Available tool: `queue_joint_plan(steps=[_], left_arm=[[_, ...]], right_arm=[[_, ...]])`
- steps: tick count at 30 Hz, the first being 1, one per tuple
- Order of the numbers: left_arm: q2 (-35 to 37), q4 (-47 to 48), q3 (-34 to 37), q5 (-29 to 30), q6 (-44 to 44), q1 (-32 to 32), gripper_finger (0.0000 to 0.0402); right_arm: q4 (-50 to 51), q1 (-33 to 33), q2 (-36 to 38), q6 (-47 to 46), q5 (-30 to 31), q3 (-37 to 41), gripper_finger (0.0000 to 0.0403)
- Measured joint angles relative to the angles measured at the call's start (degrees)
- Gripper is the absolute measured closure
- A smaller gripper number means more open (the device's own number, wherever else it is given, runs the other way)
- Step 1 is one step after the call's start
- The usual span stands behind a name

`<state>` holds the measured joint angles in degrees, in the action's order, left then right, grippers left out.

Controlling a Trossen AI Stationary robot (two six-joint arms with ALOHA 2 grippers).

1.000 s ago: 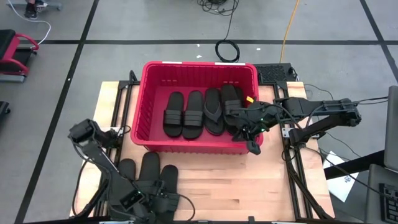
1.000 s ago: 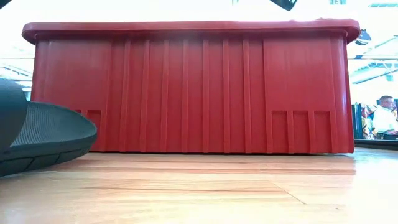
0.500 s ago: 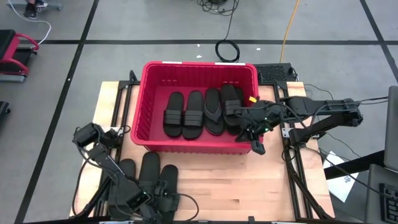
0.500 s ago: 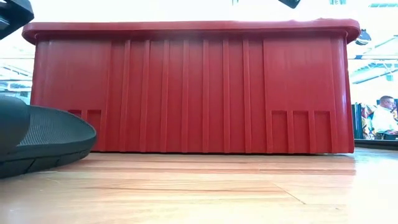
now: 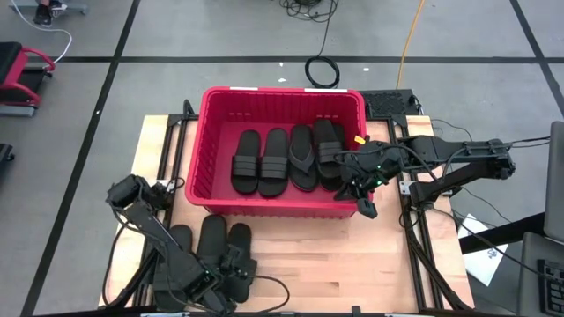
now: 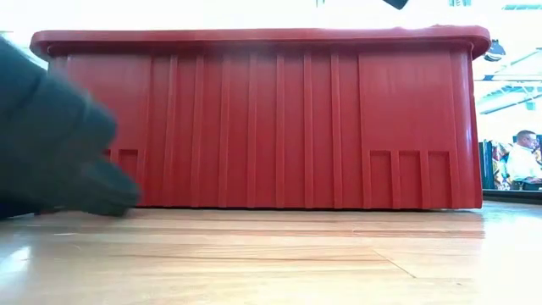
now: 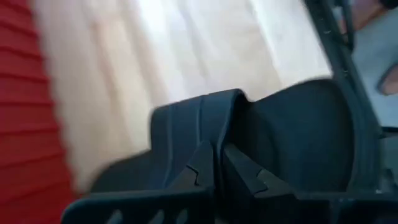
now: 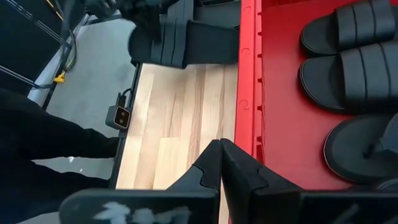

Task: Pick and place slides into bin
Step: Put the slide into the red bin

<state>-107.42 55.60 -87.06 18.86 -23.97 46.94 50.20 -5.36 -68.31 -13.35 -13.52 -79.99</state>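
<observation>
The red bin [image 5: 282, 91] stands at the table's far middle with several black slides [image 5: 273, 163] lying flat in it. More black slides [image 5: 196, 239] lie on the table near its front left. My left gripper [image 5: 231, 269] is over them, shut on a band-strap slide [image 7: 292, 137], which shows blurred in the low view [image 6: 51, 144]. My right gripper [image 5: 363, 208] is shut and empty above the bin's near right corner; in its wrist view the fingers [image 8: 219, 149] hover beside the bin's near wall [image 8: 249, 93]. My left gripper pinches the ribbed band strap [image 7: 193, 121] of the slide at the strap's edge, between its two shut fingers. The low view shows the slide raised off its earlier resting place, but blur hides whether it is clear of the table.
The bin's tall near wall [image 6: 254, 119] stands between the table slides and the bin's inside. Bare wood lies in front of the bin at the near middle and right [image 5: 352, 264]. A person [image 6: 517, 161] stands in the room beyond.
My left gripper has moved toward the bin and a little toward the table's right edge, with the slide. In the low view that slide has risen from lying flat on the wood and now shows higher and blurred. My right gripper has drawn slightly toward the table's right edge.
</observation>
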Motion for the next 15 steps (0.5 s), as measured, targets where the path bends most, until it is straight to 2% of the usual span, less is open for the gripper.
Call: queue_joint_plan(steps=[3,8,15], left_arm=[[0.00,9.37,-6.49,0.66,1.00,-0.79,0.0397],[0.02,17.51,-17.57,1.48,5.49,-1.61,0.0399],[0.11,27.59,-37.79,8.92,7.51,-2.74,0.0400]], right_arm=[[-0.19,0.00,0.00,0.95,0.00,0.00,0.0401],[-0.20,0.02,0.00,2.63,0.04,0.00,0.0401],[-0.18,0.02,0.00,6.89,0.02,0.00,0.0401]])
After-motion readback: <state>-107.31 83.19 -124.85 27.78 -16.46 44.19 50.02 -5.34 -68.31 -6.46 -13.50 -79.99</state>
